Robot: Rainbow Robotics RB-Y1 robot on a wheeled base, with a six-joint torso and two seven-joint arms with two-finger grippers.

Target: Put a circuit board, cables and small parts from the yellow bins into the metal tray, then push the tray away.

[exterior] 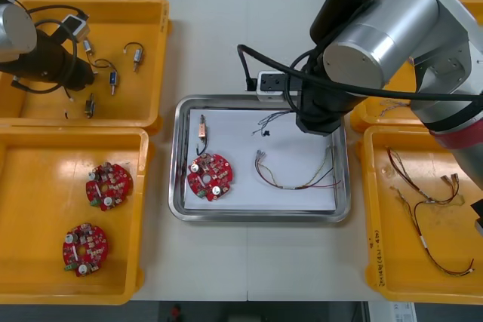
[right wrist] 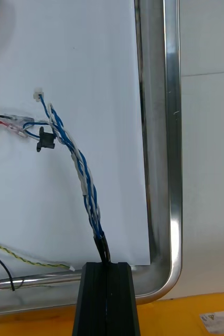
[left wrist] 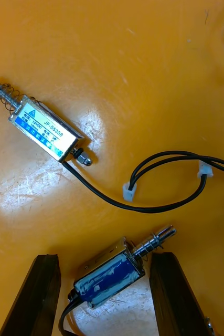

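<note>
Table: light tabletop with two yellow bins along each side edge and a metal tray in the middle.
Far left bin: at the table's far left corner, holding small metal parts on black leads.
Left gripper: low over this bin's floor, fingers spread wide.
Small part: blue-wrapped metal piece with a spring pin, lying on the bin floor between the spread fingers, at a slant.
Second part: labelled metal piece farther out from the fingers, its black cable looping across the floor.
Near left bin: two round red circuit boards, one nearer the far edge, one nearer the near edge.
Tray: shiny rim, white inside.
Tray contents: red circuit board toward the near left corner, a small metal part toward the far left corner, a red and yellow cable curving along the near right.
Right gripper: above the tray's far right corner, fingers pressed together, pinching one end of the cable.
Blue and white cable: twisted pair running from the fingertips over the white inside, beside the tray's rim.
Near right bin: loose red and yellow cables.
Far right bin: mostly hidden under the right arm.
</note>
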